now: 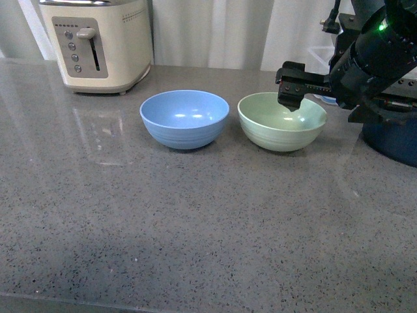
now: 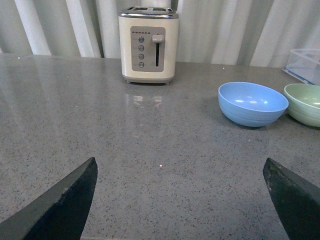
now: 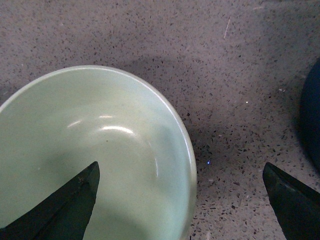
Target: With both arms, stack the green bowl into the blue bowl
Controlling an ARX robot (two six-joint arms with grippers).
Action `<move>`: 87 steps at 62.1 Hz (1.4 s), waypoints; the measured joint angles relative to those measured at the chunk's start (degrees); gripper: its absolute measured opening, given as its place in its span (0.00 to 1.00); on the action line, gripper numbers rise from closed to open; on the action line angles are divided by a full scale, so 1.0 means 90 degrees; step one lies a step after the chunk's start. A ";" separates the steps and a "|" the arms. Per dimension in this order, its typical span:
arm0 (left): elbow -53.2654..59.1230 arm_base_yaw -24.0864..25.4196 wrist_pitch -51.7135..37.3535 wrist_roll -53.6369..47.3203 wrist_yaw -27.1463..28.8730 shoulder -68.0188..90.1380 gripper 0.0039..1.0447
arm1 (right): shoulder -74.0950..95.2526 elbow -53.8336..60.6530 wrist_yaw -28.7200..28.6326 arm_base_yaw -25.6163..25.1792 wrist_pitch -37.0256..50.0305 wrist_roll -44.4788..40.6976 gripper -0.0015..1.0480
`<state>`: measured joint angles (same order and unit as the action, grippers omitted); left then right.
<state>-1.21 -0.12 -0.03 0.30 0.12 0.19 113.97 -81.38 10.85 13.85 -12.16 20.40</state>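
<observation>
The green bowl (image 1: 280, 127) stands upright on the grey counter, right of the blue bowl (image 1: 184, 119), a small gap between them. My right gripper (image 1: 294, 98) is open and hovers over the green bowl's far right rim. In the right wrist view the right gripper (image 3: 180, 165) straddles the rim of the green bowl (image 3: 100, 150), one finger over the inside, the other over the counter. My left gripper (image 2: 179, 162) is open and empty above bare counter, far from the blue bowl (image 2: 252, 102) and the green bowl (image 2: 306, 102). It is out of the front view.
A cream toaster (image 1: 101, 42) stands at the back left and also shows in the left wrist view (image 2: 148, 45). A dark navy pot (image 1: 391, 140) sits close to the right of the green bowl, under my right arm. A clear container (image 2: 305, 62) stands behind the bowls.
</observation>
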 joint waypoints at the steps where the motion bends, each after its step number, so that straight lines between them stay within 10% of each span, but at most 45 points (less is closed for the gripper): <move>1: 0.0000 0.0000 0.0000 0.0000 0.0000 0.0000 0.94 | 0.0015 -0.0012 0.0015 0.0000 0.0000 0.0000 0.90; 12: 0.0000 0.0000 0.0000 0.0000 0.0000 0.0000 0.94 | 0.0282 -0.0180 0.0100 -0.0034 -0.0090 0.0058 0.85; 48: 0.0000 0.0000 0.0000 0.0000 0.0000 0.0000 0.94 | 0.0355 -0.0245 0.0109 -0.0083 0.0007 0.0114 0.01; 87: 0.0000 0.0000 0.0000 0.0000 0.0000 0.0000 0.94 | -0.1066 -0.0202 -0.0546 0.0775 0.0563 -0.0007 0.01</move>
<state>-1.21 -0.12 -0.03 0.30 0.12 0.19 104.38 -83.20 5.93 20.82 -7.09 20.34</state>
